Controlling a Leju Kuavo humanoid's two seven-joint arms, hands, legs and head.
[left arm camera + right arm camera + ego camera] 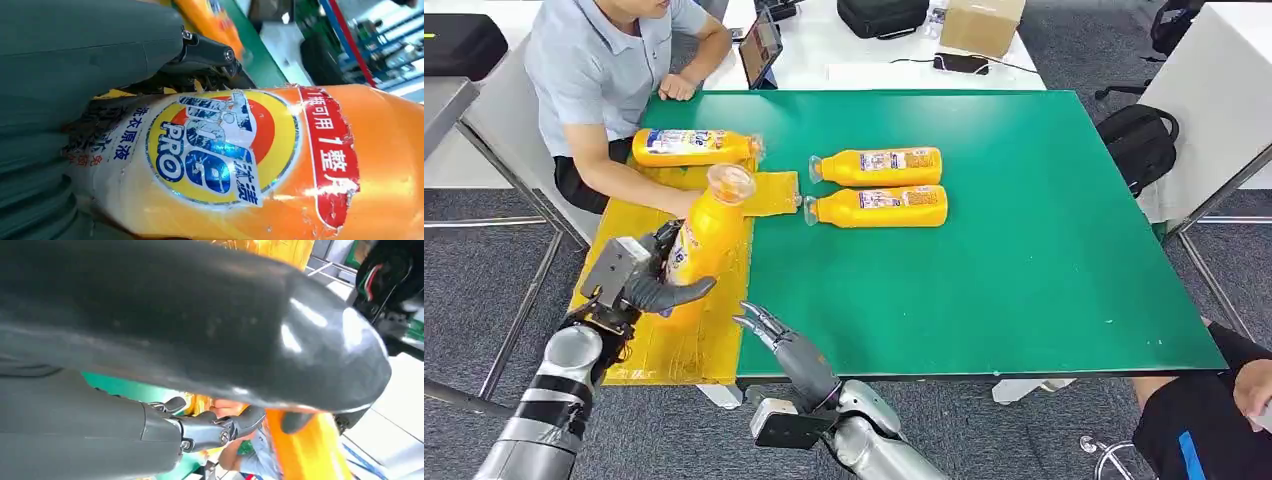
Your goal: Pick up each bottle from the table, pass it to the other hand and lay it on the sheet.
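A: Head view first. What has the left hand (656,283) got?

B: It grips an orange plastic detergent bottle with a clear cap (705,232), fingers and thumb wrapped round the lower body. The bottle stands tilted, cap end up and away from the robot, above the crinkled yellow sheet (692,345) spread on the near-left part of the green table mat (1024,250).

A: And the left wrist camera?

B: The same bottle close up, with its round blue and yellow label and a torn red strip, lying against the grey hand cover.

A: The right hand (776,340)?

B: It holds nothing. Its fingers are spread and point toward the held bottle, a little apart from it, at the mat's near edge just beside the sheet.

A: Other bottles?

B: A second orange bottle lying on the sheet's far end (694,147), cap pointing right, next to a person in a light blue shirt (604,60) whose hand rests on the sheet. Two more orange bottles on the bare mat, the farther one (879,166) and the nearer one (879,206), side by side and parallel, caps toward the sheet.

A: Beyond the mat?

B: A cardboard box (981,22) on a white table.
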